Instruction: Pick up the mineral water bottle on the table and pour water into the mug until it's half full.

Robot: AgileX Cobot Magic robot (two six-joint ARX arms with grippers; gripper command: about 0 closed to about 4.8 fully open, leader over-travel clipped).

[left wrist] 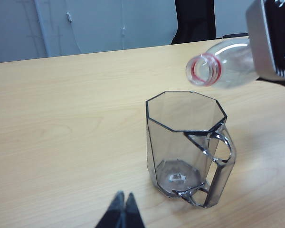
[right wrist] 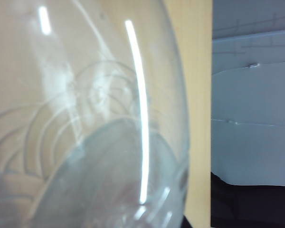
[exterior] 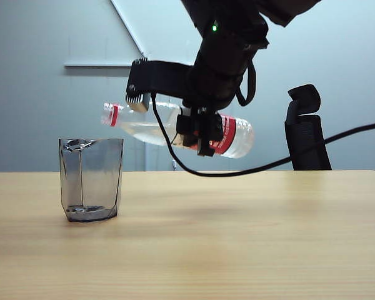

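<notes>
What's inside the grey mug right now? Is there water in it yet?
The mug on the table looks almost empty; its bare base shows, perhaps a faint film of water, too clear to tell. The right gripper holds the mineral water bottle tipped, mouth open above the rim. The left gripper rests shut nearby.

Wore matte black housings along the right arm [exterior: 228,56], lit by one small green lamp, with a loose black cable [exterior: 269,164] trailing right. Carried a silver-grey ribbed camera block [exterior: 137,100]. Showed thin dark fingertips [left wrist: 121,213].
</notes>
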